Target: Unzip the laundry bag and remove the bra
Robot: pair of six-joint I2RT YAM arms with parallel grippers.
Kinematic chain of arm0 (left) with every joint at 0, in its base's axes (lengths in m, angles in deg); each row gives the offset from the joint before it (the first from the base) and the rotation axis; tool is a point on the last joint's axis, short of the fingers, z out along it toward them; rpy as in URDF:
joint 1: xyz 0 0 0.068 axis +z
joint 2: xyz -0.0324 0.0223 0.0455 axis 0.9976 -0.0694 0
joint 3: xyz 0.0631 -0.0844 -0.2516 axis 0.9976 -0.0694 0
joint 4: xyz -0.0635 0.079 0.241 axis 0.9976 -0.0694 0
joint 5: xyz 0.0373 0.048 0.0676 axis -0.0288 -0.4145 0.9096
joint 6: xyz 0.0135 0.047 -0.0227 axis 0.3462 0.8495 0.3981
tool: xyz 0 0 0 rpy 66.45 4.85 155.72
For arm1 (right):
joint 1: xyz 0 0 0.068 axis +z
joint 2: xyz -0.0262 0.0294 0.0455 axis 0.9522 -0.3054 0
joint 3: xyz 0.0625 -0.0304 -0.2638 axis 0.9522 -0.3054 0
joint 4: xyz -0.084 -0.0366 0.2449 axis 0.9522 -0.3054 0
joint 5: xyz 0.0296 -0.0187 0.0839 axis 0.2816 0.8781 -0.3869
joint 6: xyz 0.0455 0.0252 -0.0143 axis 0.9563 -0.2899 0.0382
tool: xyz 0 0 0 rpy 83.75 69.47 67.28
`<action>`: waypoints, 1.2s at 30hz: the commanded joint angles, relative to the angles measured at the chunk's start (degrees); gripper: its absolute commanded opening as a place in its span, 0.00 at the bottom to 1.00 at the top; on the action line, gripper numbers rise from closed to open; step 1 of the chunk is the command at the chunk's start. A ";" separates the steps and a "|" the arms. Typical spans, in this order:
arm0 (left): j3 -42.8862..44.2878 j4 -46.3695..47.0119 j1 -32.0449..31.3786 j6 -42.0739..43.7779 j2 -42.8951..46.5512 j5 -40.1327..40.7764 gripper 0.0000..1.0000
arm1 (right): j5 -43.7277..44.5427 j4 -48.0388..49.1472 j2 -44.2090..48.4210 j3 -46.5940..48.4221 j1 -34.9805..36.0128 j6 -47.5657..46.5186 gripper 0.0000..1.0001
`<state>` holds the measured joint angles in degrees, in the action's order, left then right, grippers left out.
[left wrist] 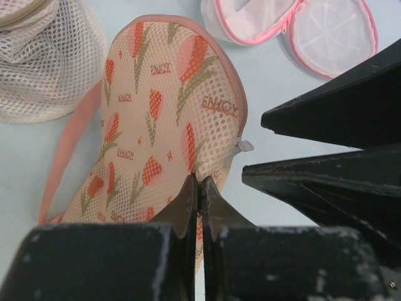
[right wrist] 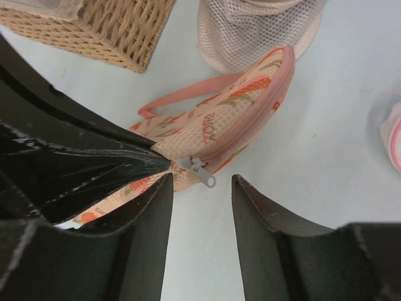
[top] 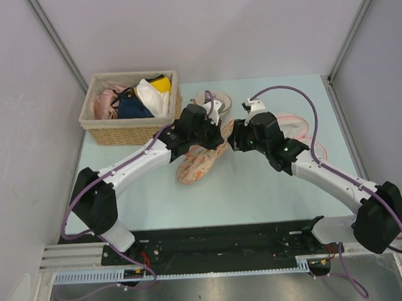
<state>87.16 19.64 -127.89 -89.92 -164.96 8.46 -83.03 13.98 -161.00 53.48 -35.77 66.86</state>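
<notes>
The laundry bag (top: 196, 163) is held up by the left gripper above the middle of the pale blue table (top: 271, 187), just in front of the wicker basket (top: 128, 131) of garments. In the top view its long axis runs on a diagonal from near-left to far-right, and its far-right end sits under the two wrists. The left gripper (left wrist: 200, 182) is closed, its fingertips pinched together on the bag's mesh wall close to the pink zipper edge. The grey zipper pull (left wrist: 244, 146) sits just beside that pinch, on the side edge of the bag facing the right gripper. From the right wrist the bag appears tipped up on its side, with the zipper edge turned toward the camera and the zipper closed along the stretch that shows. The right gripper (right wrist: 202, 177) is open, its two fingers set either side of the dangling pull and, as far as can be seen, not touching it. A pink strap (right wrist: 182, 97) loops out from the bag's far side. Beyond the bag stands a small cylindrical white mesh bag (left wrist: 44, 63), and to the right lies an opened round mesh bag with a pink rim (left wrist: 294, 28), both apart from the patterned pouch.
</notes>
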 commanded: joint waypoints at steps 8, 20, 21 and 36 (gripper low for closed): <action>3.15 -0.84 -0.06 -0.34 0.27 -2.10 0.00 | 1.20 0.56 -1.82 2.26 0.20 -1.69 0.41; 2.62 -0.84 -0.06 0.01 0.44 -3.06 0.00 | 0.76 1.61 -1.48 2.17 -0.15 -1.07 0.03; 2.62 -0.84 -0.06 0.01 0.53 -3.06 0.00 | 0.85 1.35 -1.21 2.26 -0.23 -1.07 0.00; -1.68 -2.95 -1.81 4.40 2.64 -5.70 0.00 | -6.88 -1.55 1.43 1.21 -13.85 1.21 0.00</action>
<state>87.22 19.42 -128.92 -88.59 -164.89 4.35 -88.49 11.20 -160.59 53.48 -46.94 67.73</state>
